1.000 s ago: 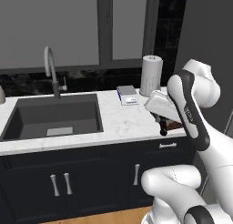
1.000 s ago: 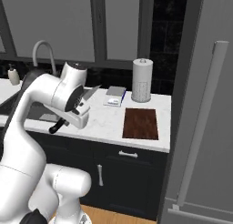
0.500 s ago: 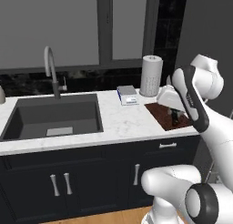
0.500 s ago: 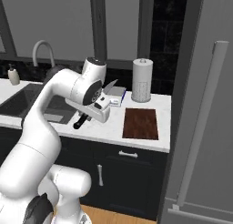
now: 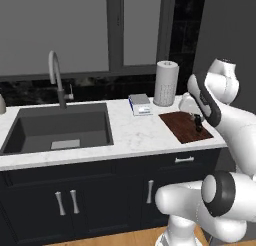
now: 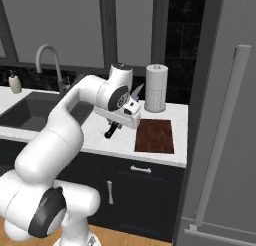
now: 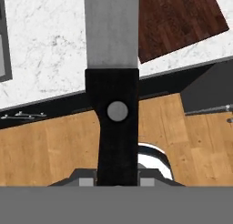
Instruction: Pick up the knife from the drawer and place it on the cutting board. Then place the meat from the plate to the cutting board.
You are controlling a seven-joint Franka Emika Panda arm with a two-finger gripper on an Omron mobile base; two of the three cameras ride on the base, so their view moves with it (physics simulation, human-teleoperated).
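Note:
My gripper (image 6: 120,123) is shut on the knife, whose dark handle (image 6: 110,132) points down toward the counter and whose thin grey blade (image 6: 136,92) points up and back. In the hand view the black handle (image 7: 116,136) sits between the fingers, with the blade (image 7: 111,27) reaching away over the marble. The reddish-brown cutting board (image 6: 155,135) lies just right of the gripper. From the left base view the gripper (image 5: 197,121) hangs over the board (image 5: 182,126). The drawer front (image 5: 184,160) sits under the counter edge. The plate and the meat are out of view.
A paper towel roll (image 5: 166,83) stands behind the board, with a small grey scale (image 5: 140,104) to its left. The sink (image 5: 60,130) and faucet (image 5: 56,75) take the counter's left. A tall fridge with a long handle (image 6: 220,140) closes off the right.
The arm has swung to the right along the counter with the knife, from in front of the scale to the cutting board's side. The grip has not changed.

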